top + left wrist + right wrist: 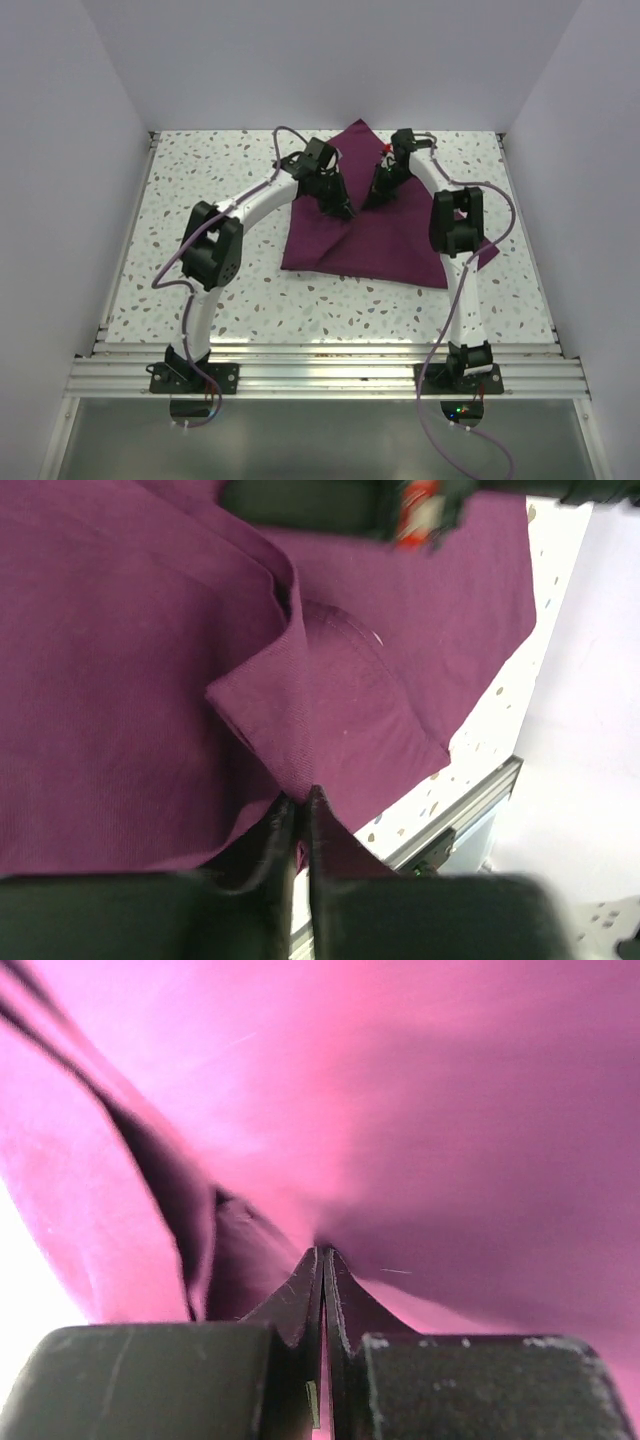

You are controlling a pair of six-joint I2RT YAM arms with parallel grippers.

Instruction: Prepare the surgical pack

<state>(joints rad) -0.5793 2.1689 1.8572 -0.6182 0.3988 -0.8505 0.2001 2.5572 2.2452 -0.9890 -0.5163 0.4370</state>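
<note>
Top external view: the surgical pack [370, 235], a large maroon cloth, lies rumpled on the speckled counter [200, 170], centred and reaching toward 12 o'clock. The left end effector [340, 208] and right end effector [372, 200] both dip onto its middle, just beside each other. At that closeness they could knock together if either swings inward. The pack's 4 o'clock corner passes under the right arm, where it might snag.

Left wrist view: the left end effector is pressed together on a thin pinch of cloth at 6 o'clock. A thick, soft fold rises ahead of it, its blunt corner pointing to 9 o'clock. The weave looks finely ribbed and matte. So little fabric is caught that a brisk pull could let it slip free. A metal rail [470, 810] edges the counter at 5 o'clock.

Right wrist view: the right end effector is shut and empty just over the cloth, which drapes taut above it, with a dark crease at 9 o'clock. A one-sided pull could drag the whole limp sheet across the smooth counter instead of folding it.
</note>
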